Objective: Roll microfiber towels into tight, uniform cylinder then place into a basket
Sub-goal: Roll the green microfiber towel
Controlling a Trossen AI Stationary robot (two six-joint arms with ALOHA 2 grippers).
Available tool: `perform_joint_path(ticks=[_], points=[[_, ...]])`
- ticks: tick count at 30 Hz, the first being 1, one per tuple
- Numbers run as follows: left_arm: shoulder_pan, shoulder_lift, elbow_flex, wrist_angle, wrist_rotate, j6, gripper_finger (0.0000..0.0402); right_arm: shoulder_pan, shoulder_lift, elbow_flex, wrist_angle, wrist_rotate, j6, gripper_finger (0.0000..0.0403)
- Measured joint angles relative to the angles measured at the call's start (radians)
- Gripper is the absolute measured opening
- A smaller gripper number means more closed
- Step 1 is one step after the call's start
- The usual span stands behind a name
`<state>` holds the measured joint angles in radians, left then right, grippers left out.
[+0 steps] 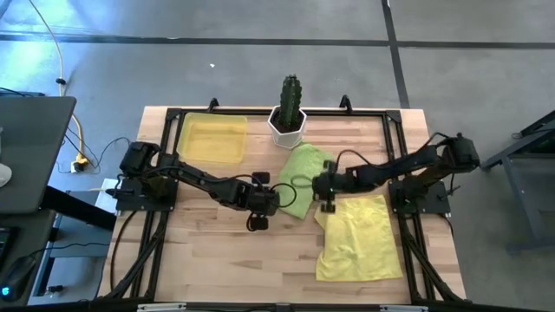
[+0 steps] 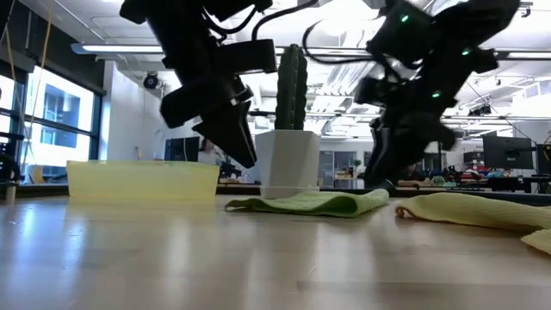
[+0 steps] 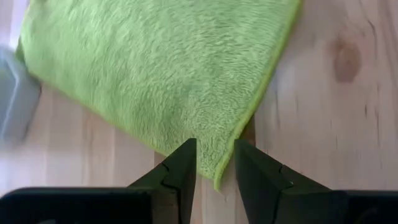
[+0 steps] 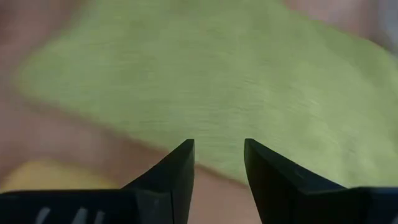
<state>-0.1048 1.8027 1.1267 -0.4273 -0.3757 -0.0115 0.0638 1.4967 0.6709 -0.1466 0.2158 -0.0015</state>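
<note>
The lime green towel [image 1: 303, 178] lies flat on the wooden table, in front of the cactus pot. The pale yellow towel [image 1: 357, 238] lies spread out to its near right. My left gripper [image 3: 214, 146] stands open above the green towel's near-left corner [image 3: 219, 177], raised off the table in the low view [image 2: 245, 155]. My right gripper [image 4: 219, 144] stands open over the green towel's right side [image 1: 319, 186], low above the cloth [image 2: 379, 176]. The basket [image 1: 212, 139], a translucent yellow tray, stands at the far left with nothing in it.
A white pot with a green cactus [image 1: 288, 124] stands at the table's far edge, just behind the green towel. A dark frame [image 1: 173, 117] runs around the tabletop. Bare wood lies along the near left of the table [image 1: 217, 260].
</note>
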Motion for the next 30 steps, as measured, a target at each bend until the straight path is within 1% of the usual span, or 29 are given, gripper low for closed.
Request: perform_joint_path(ticks=[2,5,9,12,17,20,23,25,27,30], points=[[0.001,0.0,0.0,0.001,0.013,0.07,0.0097,0.044,0.008,-0.008,0.03,-0.031,-0.051,0.0133],[0.0,0.0,0.0,0.001,0.029,0.152,0.0097,0.105,0.028,-0.02,0.089,-0.034,-0.143,0.0133],[0.0,0.0,0.0,0.0,0.03,0.204,0.0099,0.161,0.054,-0.02,0.212,-0.028,-0.239,0.0134],[0.0,0.0,0.0,-0.005,0.032,0.188,0.0106,0.188,0.071,-0.02,0.29,-0.027,-0.237,0.0144],[-0.001,0.0,0.0,-0.05,0.063,0.145,0.0124,0.22,0.12,-0.02,0.339,-0.026,-0.218,0.018],[-0.001,0.0,0.0,-0.064,0.075,0.136,0.0134,0.227,0.165,-0.02,0.381,-0.033,-0.262,0.0193],[-0.001,0.0,0.0,-0.062,0.074,0.128,0.0138,0.227,0.204,-0.02,0.392,-0.021,-0.326,0.0197],[-0.001,0.0,0.0,-0.062,0.076,0.108,0.0138,0.223,0.221,-0.019,0.4,-0.007,-0.337,0.0197],[-0.001,0.0,0.0,-0.063,0.079,0.085,0.0138,0.218,0.231,-0.017,0.405,-0.007,-0.316,0.0197],[-0.001,0.0,0.0,-0.063,0.117,0.062,0.0138,0.212,0.241,-0.015,0.408,-0.008,-0.253,0.0195]])
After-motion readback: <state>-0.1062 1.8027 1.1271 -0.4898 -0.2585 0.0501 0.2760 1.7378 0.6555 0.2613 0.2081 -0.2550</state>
